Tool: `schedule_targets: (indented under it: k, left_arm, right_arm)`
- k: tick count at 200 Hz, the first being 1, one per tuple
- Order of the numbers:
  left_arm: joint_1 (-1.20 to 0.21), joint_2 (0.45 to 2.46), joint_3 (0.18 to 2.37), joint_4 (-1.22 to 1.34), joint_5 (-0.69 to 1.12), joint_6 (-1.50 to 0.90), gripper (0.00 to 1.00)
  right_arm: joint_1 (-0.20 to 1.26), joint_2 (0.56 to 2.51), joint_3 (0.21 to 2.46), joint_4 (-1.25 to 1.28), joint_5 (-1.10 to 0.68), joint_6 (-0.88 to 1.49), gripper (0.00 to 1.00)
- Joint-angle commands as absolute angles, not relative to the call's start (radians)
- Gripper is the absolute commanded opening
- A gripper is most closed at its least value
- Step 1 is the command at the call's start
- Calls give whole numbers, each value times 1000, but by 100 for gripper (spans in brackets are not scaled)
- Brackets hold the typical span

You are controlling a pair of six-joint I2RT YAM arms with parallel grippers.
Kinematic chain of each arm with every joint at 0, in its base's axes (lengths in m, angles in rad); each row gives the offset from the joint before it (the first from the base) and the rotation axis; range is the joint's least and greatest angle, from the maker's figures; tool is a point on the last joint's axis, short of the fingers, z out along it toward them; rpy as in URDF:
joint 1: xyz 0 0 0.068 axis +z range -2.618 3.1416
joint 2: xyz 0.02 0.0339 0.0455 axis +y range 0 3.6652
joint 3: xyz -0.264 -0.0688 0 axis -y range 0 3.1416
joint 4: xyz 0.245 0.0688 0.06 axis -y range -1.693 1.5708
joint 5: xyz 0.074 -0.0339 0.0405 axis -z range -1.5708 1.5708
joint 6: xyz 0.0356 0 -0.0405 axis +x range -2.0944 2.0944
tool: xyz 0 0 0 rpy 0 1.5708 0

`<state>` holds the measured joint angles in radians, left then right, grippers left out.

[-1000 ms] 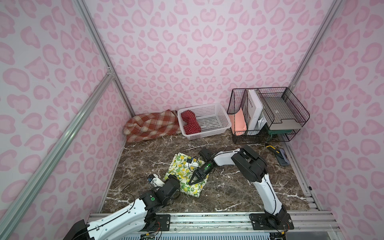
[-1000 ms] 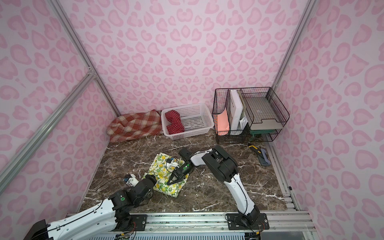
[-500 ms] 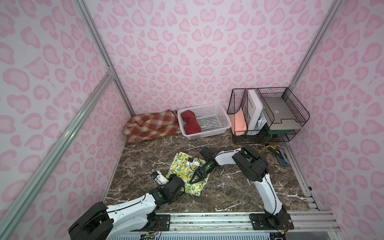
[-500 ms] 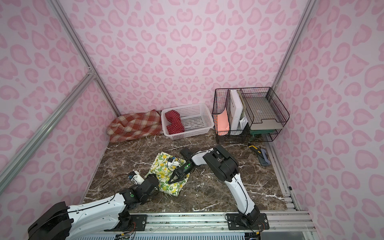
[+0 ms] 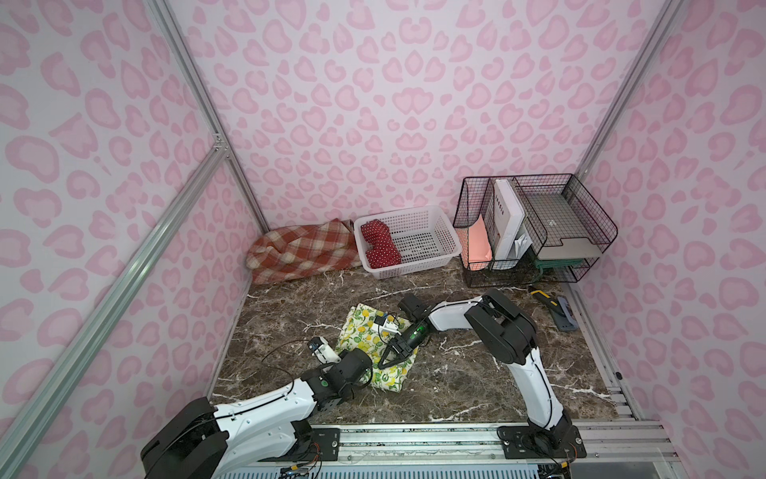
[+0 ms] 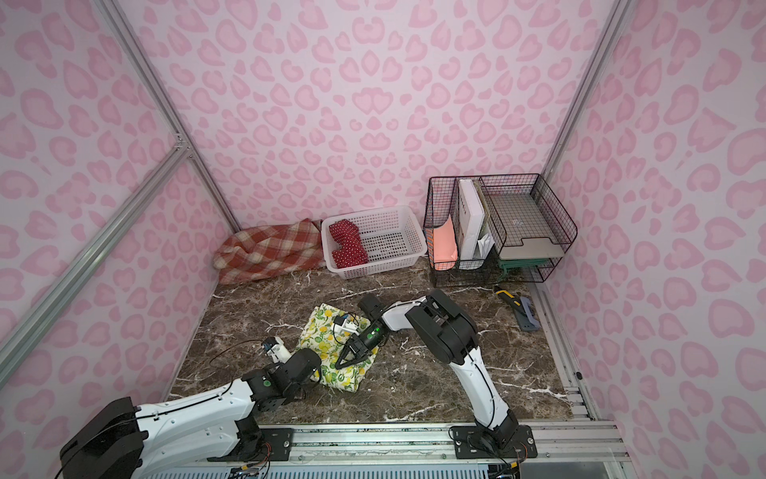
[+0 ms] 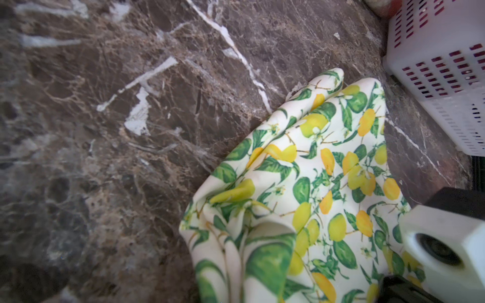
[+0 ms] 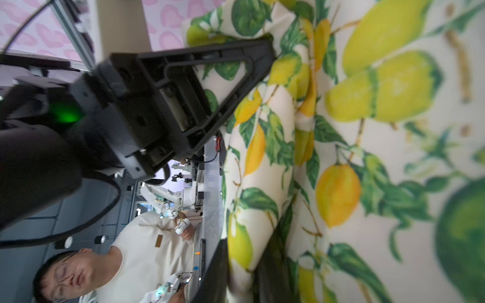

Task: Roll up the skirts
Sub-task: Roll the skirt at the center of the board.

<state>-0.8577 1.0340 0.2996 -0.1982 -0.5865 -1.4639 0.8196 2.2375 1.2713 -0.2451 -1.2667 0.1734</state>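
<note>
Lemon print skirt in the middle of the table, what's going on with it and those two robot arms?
Both arms are at the lemon skirt, which lies loosely folded on the marble table. The right gripper is down on it with jaws apart over a fold; the left gripper is at its near edge, jaws hidden. The red polka-dot skirt sits bundled in the white basket; the plaid skirt lies bunched against the back wall.

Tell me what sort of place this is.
Probably a robot data-collection booth in a lab: pink printed walls on aluminium framing, a marble-look tabletop, and more robot arms beyond it in the right wrist view.
</note>
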Motion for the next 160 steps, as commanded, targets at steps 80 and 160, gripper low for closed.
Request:
schedule_targets:
  k: [80,160]
  left_arm:
    - [-867,1006,384,-468,-499,-1414,0]
    - [-870,1042,426,-465,-437,-1384,0]
  right_arm:
    - [875,1640,1037,-411,-451,246,64]
    - [1445,1461,860,-134,231,194,61]
